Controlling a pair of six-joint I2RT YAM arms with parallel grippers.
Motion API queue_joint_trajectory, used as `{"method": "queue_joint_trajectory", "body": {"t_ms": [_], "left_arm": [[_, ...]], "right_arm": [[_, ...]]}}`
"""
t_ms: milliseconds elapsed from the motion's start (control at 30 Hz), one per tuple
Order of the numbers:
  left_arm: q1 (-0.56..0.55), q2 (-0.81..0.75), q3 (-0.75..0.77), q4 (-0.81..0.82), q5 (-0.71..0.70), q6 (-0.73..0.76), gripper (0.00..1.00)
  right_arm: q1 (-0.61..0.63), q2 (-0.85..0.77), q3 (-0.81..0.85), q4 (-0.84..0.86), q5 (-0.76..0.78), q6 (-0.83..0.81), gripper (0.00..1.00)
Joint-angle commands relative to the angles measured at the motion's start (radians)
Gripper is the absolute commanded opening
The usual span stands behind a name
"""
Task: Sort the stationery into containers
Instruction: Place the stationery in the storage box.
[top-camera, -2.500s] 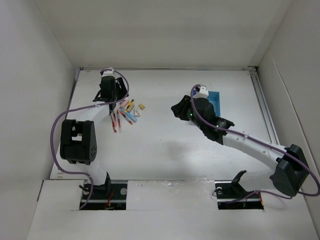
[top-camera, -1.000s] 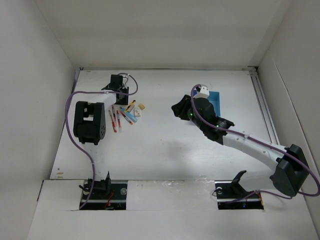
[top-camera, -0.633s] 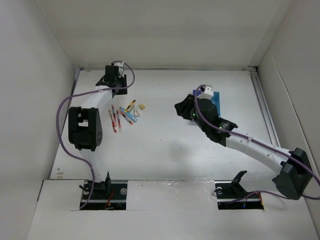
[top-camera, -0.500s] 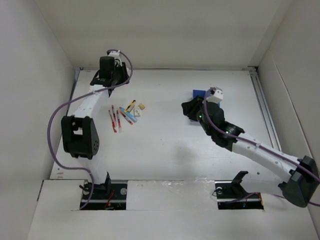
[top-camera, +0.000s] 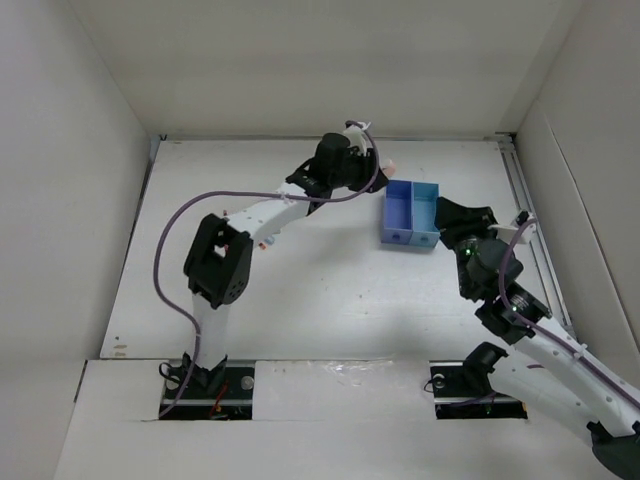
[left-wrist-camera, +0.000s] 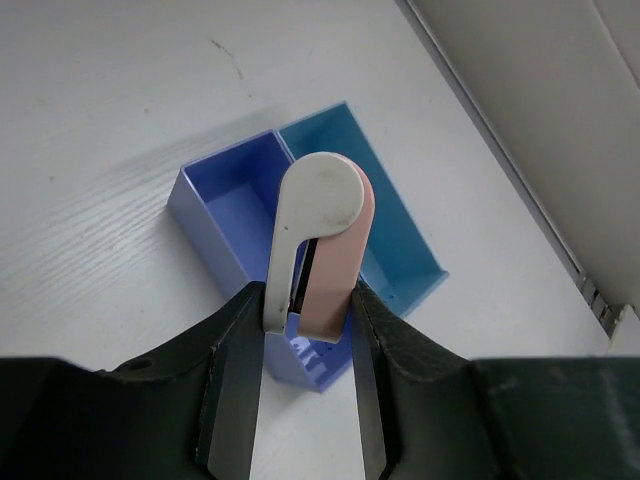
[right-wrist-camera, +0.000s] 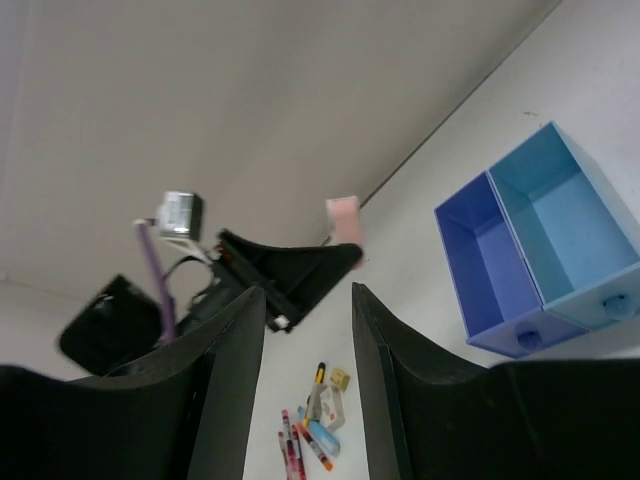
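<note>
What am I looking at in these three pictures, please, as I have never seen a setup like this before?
This is a robot with a left arm and a right arm bolted to the near edge of a white table. One picture is taken from overhead; the other two come from a camera on each wrist, so each shows its own two fingers. The left gripper is shut on a pink-and-white piece, held above a blue box with a darker and a lighter compartment, both seemingly empty. The right gripper is open and empty, near the box. A small pile of pens and other bits lies on the table, apart from the box.
</note>
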Motion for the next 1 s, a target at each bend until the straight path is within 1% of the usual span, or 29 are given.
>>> {"method": "queue_joint_trajectory", "body": {"t_ms": [0, 100, 133, 200, 400, 533, 567, 667, 700, 733, 900, 967], "left_arm": [[0.010, 0.071, 0.125, 0.078, 0.040, -0.071, 0.11], [0.001, 0.151, 0.188, 0.078, 0.049, -0.081, 0.11], [0.001, 0.182, 0.199, 0.078, 0.049, -0.081, 0.11], [0.001, 0.206, 0.210, 0.078, 0.049, -0.081, 0.11], [-0.018, 0.274, 0.304, 0.069, 0.060, -0.081, 0.12], [-0.038, 0.309, 0.337, 0.034, 0.048, -0.068, 0.17], [-0.047, 0.322, 0.363, 0.025, 0.048, -0.058, 0.20], [-0.047, 0.331, 0.364, 0.012, 0.038, -0.058, 0.27], [-0.047, 0.331, 0.364, 0.012, 0.029, -0.058, 0.32], [-0.047, 0.331, 0.364, 0.012, 0.029, -0.049, 0.34], [-0.065, 0.340, 0.364, -0.021, -0.024, -0.022, 0.39], [-0.065, 0.340, 0.364, -0.021, -0.034, -0.022, 0.39]], "right_arm": [[-0.013, -0.001, -0.009, 0.016, 0.001, 0.025, 0.46], [-0.022, -0.001, -0.009, 0.016, -0.009, 0.025, 0.46], [-0.031, 0.011, -0.009, 0.016, -0.033, 0.025, 0.46], [-0.031, 0.020, 0.002, 0.016, -0.042, 0.025, 0.46], [-0.031, 0.040, 0.011, 0.016, -0.062, 0.025, 0.46], [-0.031, 0.040, 0.011, 0.016, -0.072, 0.025, 0.46], [-0.031, 0.040, 0.011, 0.016, -0.072, 0.025, 0.46], [-0.040, 0.040, 0.011, 0.016, -0.082, 0.016, 0.46], [-0.040, 0.040, 0.011, 0.016, -0.082, 0.016, 0.46], [-0.040, 0.040, 0.011, 0.016, -0.082, 0.016, 0.46], [-0.040, 0.022, 0.011, 0.016, -0.082, 0.016, 0.46], [-0.040, 0.013, 0.011, 0.016, -0.082, 0.016, 0.46]]}}
